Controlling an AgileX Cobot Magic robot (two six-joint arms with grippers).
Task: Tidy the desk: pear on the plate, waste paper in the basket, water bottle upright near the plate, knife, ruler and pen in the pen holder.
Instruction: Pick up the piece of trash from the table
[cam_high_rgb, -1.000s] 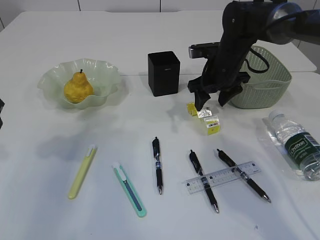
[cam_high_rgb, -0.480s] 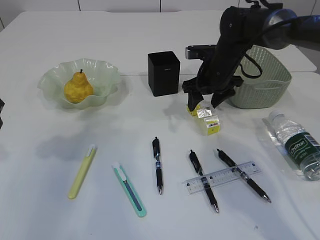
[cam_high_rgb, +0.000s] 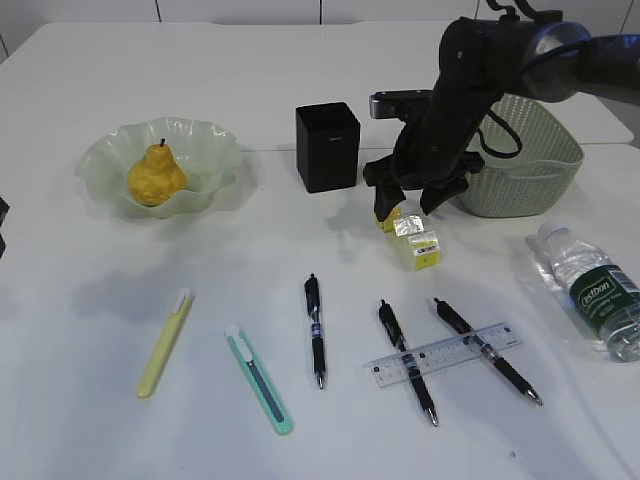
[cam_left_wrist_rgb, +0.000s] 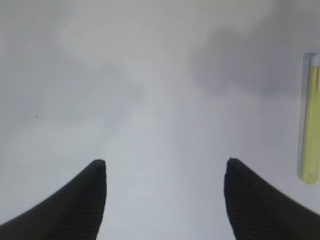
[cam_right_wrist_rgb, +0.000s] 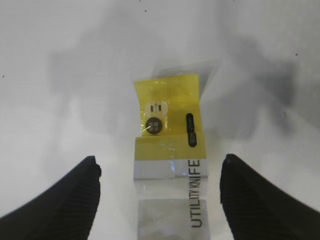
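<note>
I found the pear (cam_high_rgb: 155, 178) already sitting in the plate (cam_high_rgb: 210, 150), toward its left half, stem up. The pen holder (cam_high_rgb: 327, 146) stood upright behind the middle of the desk (cam_high_rgb: 120, 70); I could not see into it from this angle. The basket (cam_high_rgb: 530, 165) stood at the right rear, partly hidden by my right arm, and its contents were not visible to me.

My right gripper (cam_high_rgb: 411, 203) hung low over the waste paper (cam_high_rgb: 415, 240), jaws apart and clamped on nothing. From the wrist view the fingers (cam_right_wrist_rgb: 60, 200) flanked a yellow and clear wrapper (cam_right_wrist_rgb: 167, 165) printed "UTILITY KNIFE", with bare desk on both sides of it. My left gripper (cam_left_wrist_rgb: 165, 170) was likewise spread and empty over bare tabletop, the yellow knife (cam_left_wrist_rgb: 311, 125) lying just off to its right.

The water bottle (cam_high_rgb: 590, 290) lay on its side near the right edge, cap toward the rear. The ruler (cam_high_rgb: 445, 355) rested across two pens (cam_high_rgb: 405, 360) near the front edge; a third pen (cam_high_rgb: 316, 330) lay apart to their left. A teal knife (cam_high_rgb: 260, 380) and the yellow knife lay front left. Open desk remained between the plate and the knives.
</note>
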